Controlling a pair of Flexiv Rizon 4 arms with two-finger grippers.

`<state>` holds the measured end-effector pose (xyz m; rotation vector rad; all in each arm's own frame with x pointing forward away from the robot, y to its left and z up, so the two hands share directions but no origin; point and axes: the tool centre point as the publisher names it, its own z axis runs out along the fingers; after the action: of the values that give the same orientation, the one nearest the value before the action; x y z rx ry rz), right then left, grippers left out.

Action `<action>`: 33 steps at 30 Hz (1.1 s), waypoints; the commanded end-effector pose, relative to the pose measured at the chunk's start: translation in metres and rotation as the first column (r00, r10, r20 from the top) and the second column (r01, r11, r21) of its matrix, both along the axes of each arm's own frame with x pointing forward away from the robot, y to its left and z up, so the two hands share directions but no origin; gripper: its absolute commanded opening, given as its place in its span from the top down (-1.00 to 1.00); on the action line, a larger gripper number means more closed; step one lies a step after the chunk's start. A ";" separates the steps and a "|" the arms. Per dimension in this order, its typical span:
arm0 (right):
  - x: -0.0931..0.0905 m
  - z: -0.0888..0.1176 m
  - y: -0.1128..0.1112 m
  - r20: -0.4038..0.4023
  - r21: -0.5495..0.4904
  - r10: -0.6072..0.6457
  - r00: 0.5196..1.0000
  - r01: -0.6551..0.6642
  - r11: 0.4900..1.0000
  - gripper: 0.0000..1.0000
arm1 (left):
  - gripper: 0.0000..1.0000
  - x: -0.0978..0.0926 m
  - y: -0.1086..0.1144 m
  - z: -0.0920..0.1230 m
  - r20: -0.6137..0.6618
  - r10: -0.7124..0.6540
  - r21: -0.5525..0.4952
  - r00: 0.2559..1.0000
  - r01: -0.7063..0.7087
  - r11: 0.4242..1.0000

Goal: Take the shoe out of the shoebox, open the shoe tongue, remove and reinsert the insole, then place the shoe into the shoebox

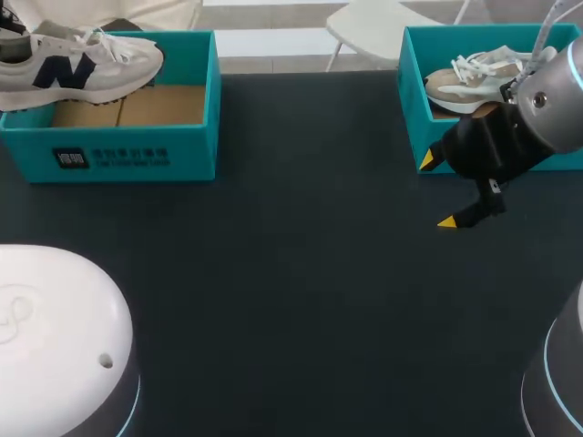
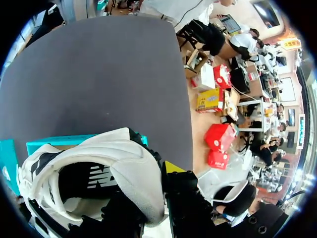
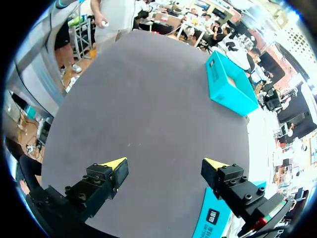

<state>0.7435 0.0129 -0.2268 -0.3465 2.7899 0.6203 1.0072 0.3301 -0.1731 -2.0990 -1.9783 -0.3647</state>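
Note:
A white shoe (image 1: 82,62) with a navy letter on its side hangs over the left teal shoebox (image 1: 137,150), heel towards the left edge. My left gripper (image 2: 148,198) is shut on the padded heel collar of this shoe (image 2: 124,163), one finger inside and one yellow-tipped finger outside. In the head view only a dark bit of that gripper (image 1: 9,41) shows by the heel. My right gripper (image 1: 437,191) stands open just in front of the right teal shoebox (image 1: 414,109), which holds a beige and white shoe (image 1: 474,77). Nothing is between the right gripper's (image 3: 165,163) fingers.
The dark table (image 1: 291,273) lies bare between the two boxes. White arm bases (image 1: 55,337) stand at the near left and near right corners. The left shoebox (image 3: 228,82) shows far ahead of the right gripper, and a teal box wall (image 3: 213,218) is under its right finger.

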 end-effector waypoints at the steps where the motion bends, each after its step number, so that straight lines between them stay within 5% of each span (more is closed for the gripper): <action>1: 0.000 -0.001 0.001 0.002 -0.003 -0.002 1.000 0.002 1.000 -1.00 | 1.00 0.017 0.007 -0.005 0.007 -0.014 -0.009 1.000 0.014 1.000; 15: 0.000 -0.001 0.001 0.002 -0.003 -0.002 1.000 0.002 1.000 -1.00 | 1.00 0.059 0.002 -0.036 0.001 -0.136 0.023 0.991 0.136 0.990; 33: 0.000 -0.001 0.001 0.002 -0.003 -0.002 1.000 0.002 1.000 -1.00 | 1.00 0.080 -0.019 -0.095 -0.017 -0.166 0.006 0.986 0.166 0.986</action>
<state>0.7435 0.0129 -0.2268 -0.3468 2.7899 0.6203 1.0801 0.3133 -0.2610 -2.2658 -1.7960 -0.3875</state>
